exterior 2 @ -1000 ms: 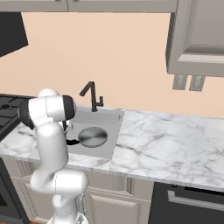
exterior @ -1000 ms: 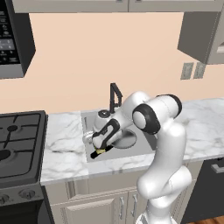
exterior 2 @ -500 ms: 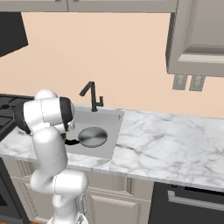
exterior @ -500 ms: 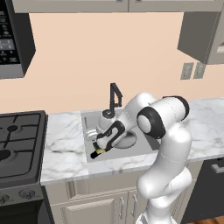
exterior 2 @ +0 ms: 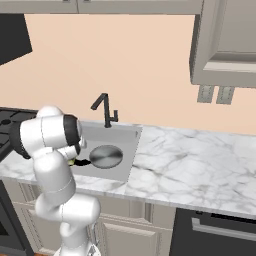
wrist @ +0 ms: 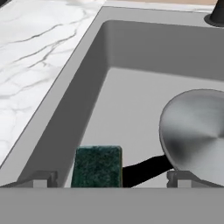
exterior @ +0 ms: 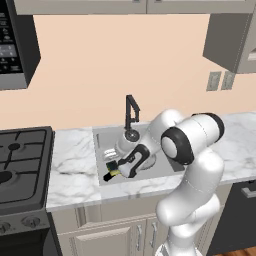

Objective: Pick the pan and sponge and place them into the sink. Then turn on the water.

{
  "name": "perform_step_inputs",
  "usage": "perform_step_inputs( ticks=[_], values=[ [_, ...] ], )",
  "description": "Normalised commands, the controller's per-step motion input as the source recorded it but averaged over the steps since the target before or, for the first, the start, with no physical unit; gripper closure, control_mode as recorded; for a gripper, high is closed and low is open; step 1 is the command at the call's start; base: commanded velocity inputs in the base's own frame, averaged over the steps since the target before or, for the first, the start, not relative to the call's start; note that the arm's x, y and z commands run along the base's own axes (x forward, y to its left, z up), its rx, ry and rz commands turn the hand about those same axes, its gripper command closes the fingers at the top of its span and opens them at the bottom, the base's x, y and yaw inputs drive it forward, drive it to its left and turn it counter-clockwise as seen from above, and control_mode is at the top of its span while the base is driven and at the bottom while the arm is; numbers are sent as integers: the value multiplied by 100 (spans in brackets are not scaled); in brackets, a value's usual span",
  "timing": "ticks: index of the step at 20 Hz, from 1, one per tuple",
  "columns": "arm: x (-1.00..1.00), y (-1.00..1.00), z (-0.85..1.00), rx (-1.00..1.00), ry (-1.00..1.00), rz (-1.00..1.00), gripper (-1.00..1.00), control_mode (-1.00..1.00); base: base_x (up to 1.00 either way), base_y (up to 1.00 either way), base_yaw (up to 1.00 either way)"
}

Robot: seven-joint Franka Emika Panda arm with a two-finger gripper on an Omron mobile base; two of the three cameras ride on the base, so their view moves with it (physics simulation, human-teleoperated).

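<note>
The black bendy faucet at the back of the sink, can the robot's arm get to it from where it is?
Probably yes. The open tool hangs low in the grey sink, and the slim black faucet stands just behind with nothing between them.

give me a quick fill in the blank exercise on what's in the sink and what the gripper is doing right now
1. The round grey metal frying pan lies inside the grey rectangular ____.
2. In the hand view, the rectangular sponge shows its dark ____ layer facing the camera.
3. The two-finger gripper hangs over the sponge with its jaws ____.
4. The pan's straight handle is coloured ____.

Missing words: sink; green; open; black
</note>
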Motion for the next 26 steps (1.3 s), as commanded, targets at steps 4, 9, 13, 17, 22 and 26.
perform_step_inputs(
  ticks=[4, 9, 13, 17, 22, 26],
  values=[
    [-16, -12, 19, 3, -14, 0, -100, -100, 0, 0, 0],
    [-8, -12, 27, 5, -12, -1, -100, -100, 0, 0, 0],
    [-14, -6, 32, 6, -9, -1, -100, -100, 0, 0, 0],
    [-20, 0, 48, 5, -4, -2, -100, -100, 0, 0, 0],
    [-15, -9, 62, 1, 0, -1, -100, -100, 0, 0, 0],
    [-11, -9, 61, 0, 3, 0, -100, -100, 0, 0, 0]
  ],
)
